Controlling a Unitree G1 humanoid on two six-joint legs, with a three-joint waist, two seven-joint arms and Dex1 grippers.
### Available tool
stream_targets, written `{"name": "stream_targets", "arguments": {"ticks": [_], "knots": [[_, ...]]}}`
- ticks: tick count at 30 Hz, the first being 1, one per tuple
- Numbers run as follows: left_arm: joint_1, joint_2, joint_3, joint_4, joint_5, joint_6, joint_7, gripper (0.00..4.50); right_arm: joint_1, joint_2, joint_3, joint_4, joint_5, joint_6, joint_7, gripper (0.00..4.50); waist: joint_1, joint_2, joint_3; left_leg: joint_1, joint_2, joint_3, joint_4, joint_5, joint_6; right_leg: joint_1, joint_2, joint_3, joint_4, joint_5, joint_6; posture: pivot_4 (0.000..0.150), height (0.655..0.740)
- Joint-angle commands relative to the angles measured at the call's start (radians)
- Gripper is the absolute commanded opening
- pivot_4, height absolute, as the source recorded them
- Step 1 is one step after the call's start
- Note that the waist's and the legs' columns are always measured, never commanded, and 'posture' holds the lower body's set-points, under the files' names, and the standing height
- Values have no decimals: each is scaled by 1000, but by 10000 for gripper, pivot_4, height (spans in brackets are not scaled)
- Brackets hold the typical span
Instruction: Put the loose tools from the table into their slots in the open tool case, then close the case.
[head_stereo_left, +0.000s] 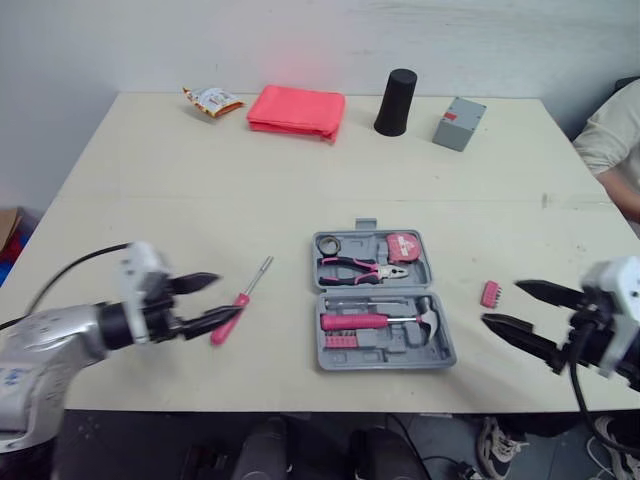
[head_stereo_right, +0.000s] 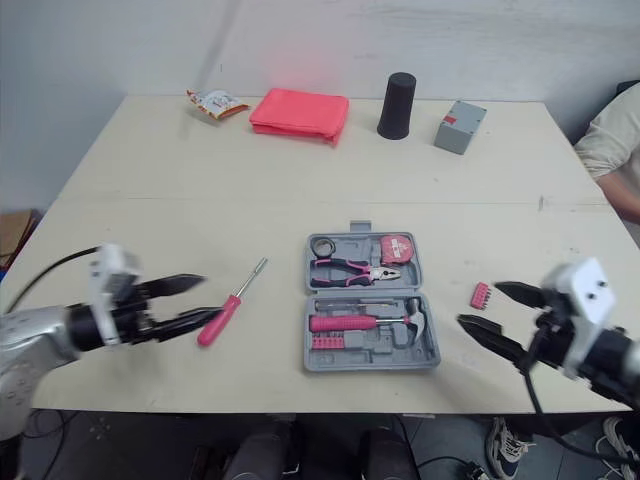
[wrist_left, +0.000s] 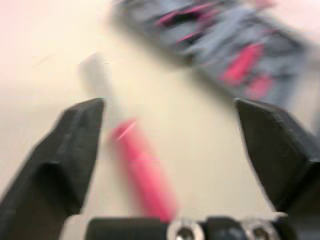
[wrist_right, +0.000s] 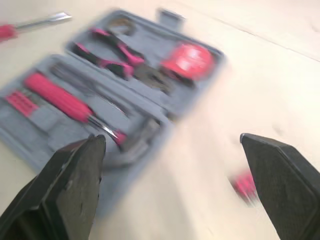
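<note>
Left of the open tool case (head_stereo_left: 383, 300), the left jaws stand wide, the pink-handled screwdriver (head_stereo_left: 240, 300) lying on the surface (head_stereo_left: 200, 200) with its handle end between them. Right of the case, the right jaws gape wide and empty near a pink bit strip (head_stereo_left: 490, 294). Beyond the case sit a red cloth (head_stereo_left: 296, 110), black cup (head_stereo_left: 396, 102) and grey box (head_stereo_left: 459, 124).

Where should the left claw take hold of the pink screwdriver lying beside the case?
Grip the screwdriver by its thick pink handle, not the thin shaft. It lies flat and slanted, handle end nearest the open left claw, so probably come from above, fingers closing across the handle.
</note>
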Motion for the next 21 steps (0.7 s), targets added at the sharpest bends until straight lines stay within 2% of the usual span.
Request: {"name": "stream_targets", "arguments": {"ticks": [1, 3, 6, 12, 16, 21], "knots": [[27, 13, 145, 58, -30, -31, 13, 44767, 38, 26, -97, 31, -27, -30, 2, 45000, 0, 0, 0, -1, 0, 0, -1, -3, -5, -1, 0, 1, 0, 0, 0, 1500, 7361], [89, 20, 205, 126, 4, -100, -12, 44767, 68, 51, -125, 75, -57, -52, -1, 45000, -1, 0, 0, -1, 1, 0, -1, -4, -6, -2, 0, 1, -1, 0, -1, 1500, 7361], [128, 23, 212, 150, 24, -144, -8, 44767, 96, 74, -122, 108, -90, -88, 7, 45000, -2, 0, 0, -2, 0, 3, -6, -4, -7, -6, -1, 3, -2, -1, -2, 1500, 7361], [50, 48, 114, 119, 1, -154, -1, 44767, 72, 111, -89, 63, -92, -77, -60, 45000, -2, 0, 0, -2, 0, 6, -15, 3, -7, -12, -1, 5, 0, -1, -3, 1500, 7361], [-79, 81, -9, 40, -62, -118, -34, 44767, 58, 183, -35, -40, -72, -22, -187, 45000, -1, 0, 0, -2, 0, 6, -16, 3, -10, -14, -1, 5, 2, 0, -4, 1500, 7361], [-312, 99, -183, -40, -198, -46, -116, 44767, -1, 328, 132, -196, -92, 64, -435, 45000, -3, 0, 0, -3, 0, 7, -17, 10, -14, -14, 0, 6, 2, 0, -4, 1500, 7361]]}}
